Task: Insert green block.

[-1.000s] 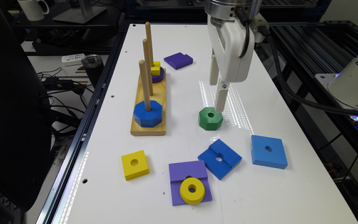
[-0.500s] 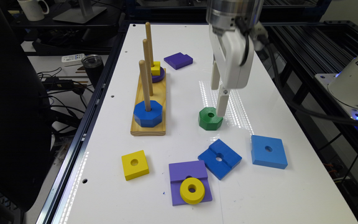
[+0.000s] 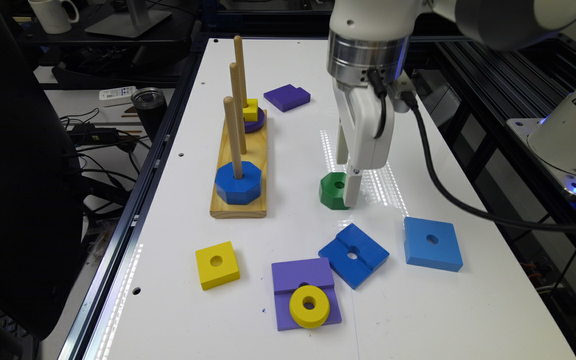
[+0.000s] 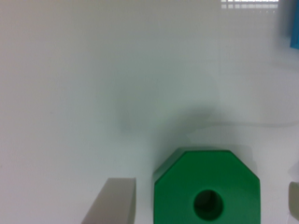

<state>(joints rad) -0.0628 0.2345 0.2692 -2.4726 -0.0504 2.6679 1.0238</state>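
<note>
The thick dark-green octagonal wooden block (image 4: 207, 186) lies flat on the white table (image 3: 288, 125), between the gripper (image 3: 347, 192)'s widely spread fingers (image 4: 112, 200): the grasp step. Next, closing and lifting toward the wooden peg board (image 3: 238, 200) beyond, which seems to need careful hole alignment.

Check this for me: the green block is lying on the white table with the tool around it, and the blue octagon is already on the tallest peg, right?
Not quite. In the exterior view the blue octagon sits on the shortest peg; the green block and tool are as you said.

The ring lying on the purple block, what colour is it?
Yellow. The ring shows best in the exterior view.
</note>
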